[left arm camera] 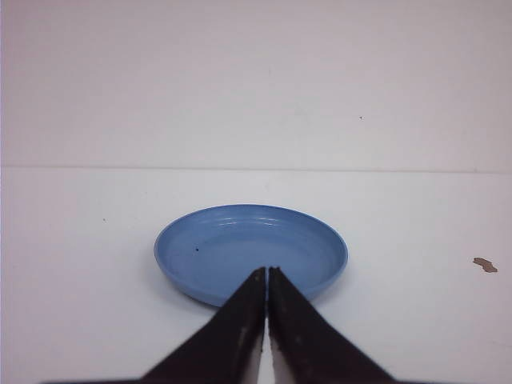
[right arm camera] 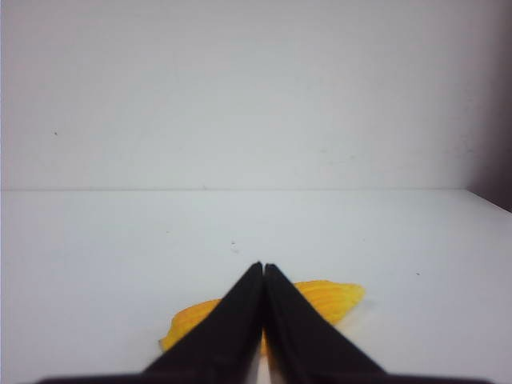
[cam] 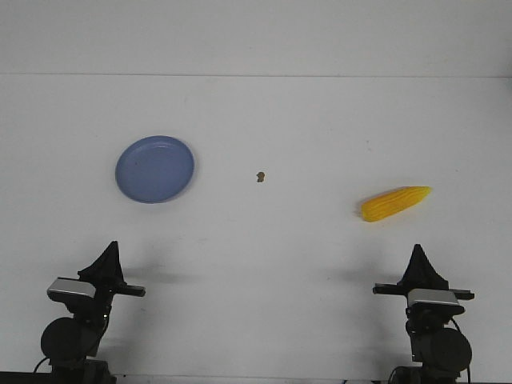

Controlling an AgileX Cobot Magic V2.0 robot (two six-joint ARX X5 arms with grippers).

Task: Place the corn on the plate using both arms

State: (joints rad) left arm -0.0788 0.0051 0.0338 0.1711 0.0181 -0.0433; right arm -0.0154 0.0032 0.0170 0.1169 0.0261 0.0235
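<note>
You are looking at a task not yet begun.
The bright yellow tapered corn cob (cam: 394,202) is lying well apart from the round periwinkle-blue plate (cam: 154,169); left end effector (cam: 107,254) and right end effector (cam: 418,258) are both sitting closed and empty.

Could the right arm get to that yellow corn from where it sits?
Probably yes. The corn lies on open table just ahead of the right gripper, nothing between them. Its jaws are shut, so they must open first.
</note>
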